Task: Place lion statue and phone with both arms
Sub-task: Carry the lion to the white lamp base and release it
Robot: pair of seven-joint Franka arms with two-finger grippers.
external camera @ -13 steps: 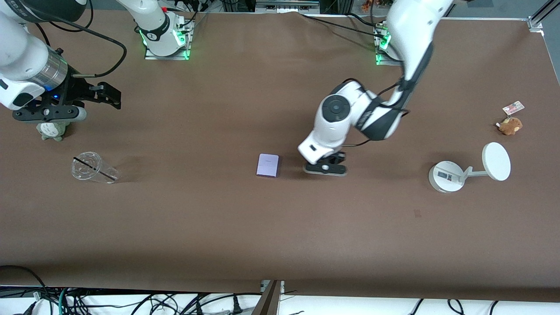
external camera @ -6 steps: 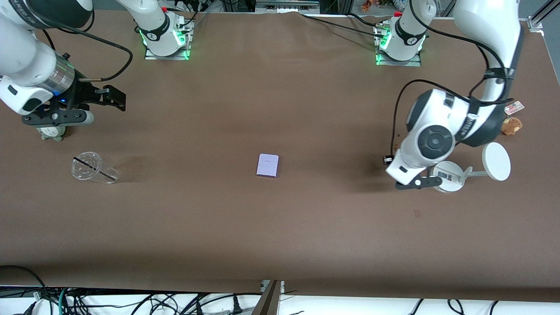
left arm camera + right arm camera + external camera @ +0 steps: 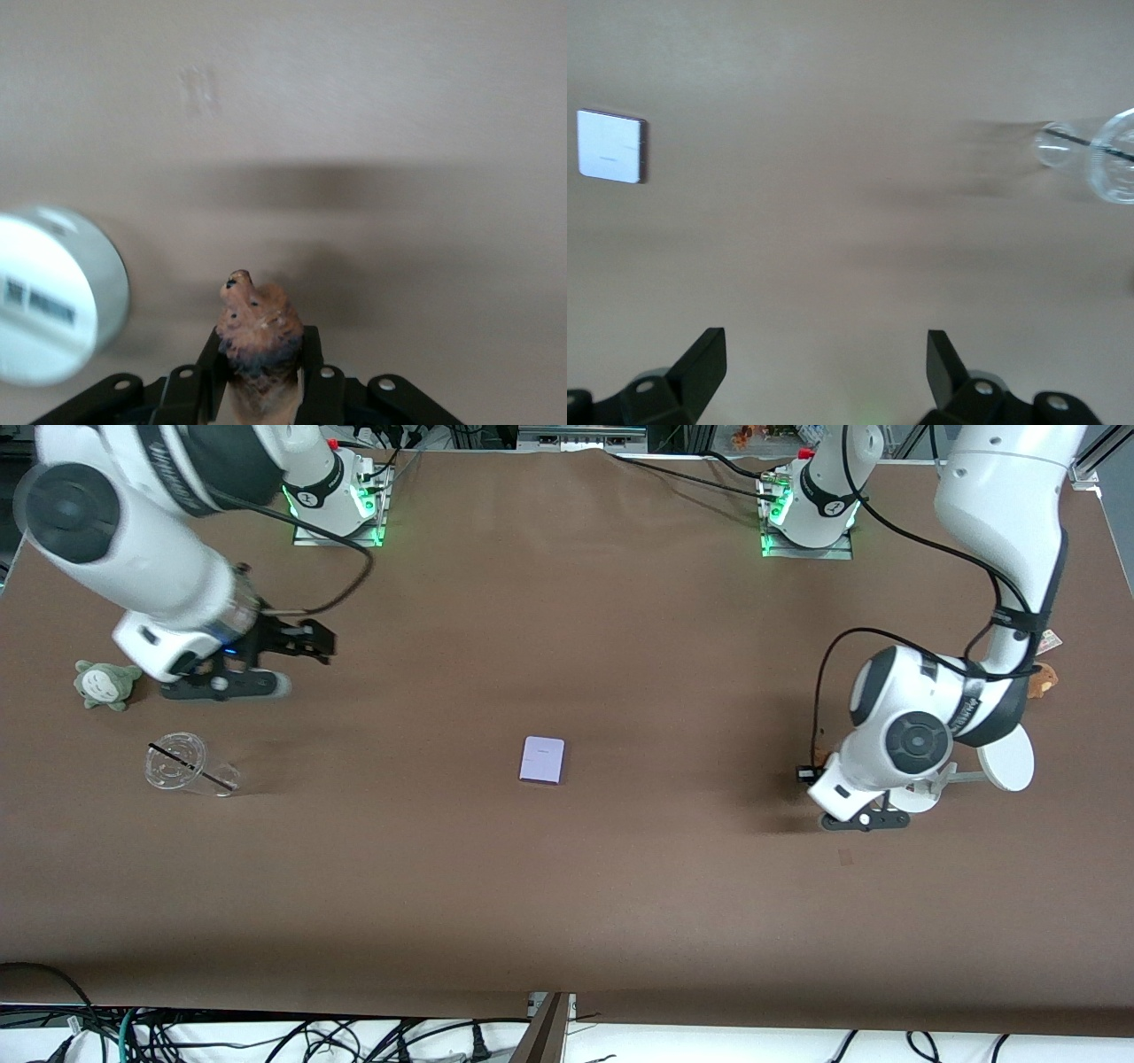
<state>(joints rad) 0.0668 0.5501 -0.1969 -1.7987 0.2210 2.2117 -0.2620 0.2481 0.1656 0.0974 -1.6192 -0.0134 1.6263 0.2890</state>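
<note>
Toward the left arm's end of the table, the left gripper [image 3: 864, 821] hangs low over the brown table [image 3: 567, 886], just beside the round base of the white stand [image 3: 1005, 760]. Its fingers [image 3: 310, 354] are clenched on the lion statue [image 3: 257, 332]: in the left wrist view the reddish-brown figure sits pinched between them, its head poking out past the tips. In the front view the arm's own body covers the lion and most of the stand's base; only the stand's disc and part of its stem show. A small brown plush toy [image 3: 1044, 677] with a tag lies farther from the front camera than the stand, partly hidden by the left arm.

Mid-table, the phone [image 3: 542, 760] lies flat and alone, well apart from both grippers, with bare cloth all round it. The right wrist view shows it [image 3: 611, 146] as a pale rectangle with a dark edge.

Toward the right arm's end, the right gripper [image 3: 266, 664] is up over bare table, fingers [image 3: 700, 363] released and spread wide, nothing between them. Close by it lies a grey-green plush [image 3: 104, 684]. A clear plastic cup [image 3: 186, 766] stands upright, nearer the front camera than the plush. Nothing stands between the right gripper and the phone.
</note>
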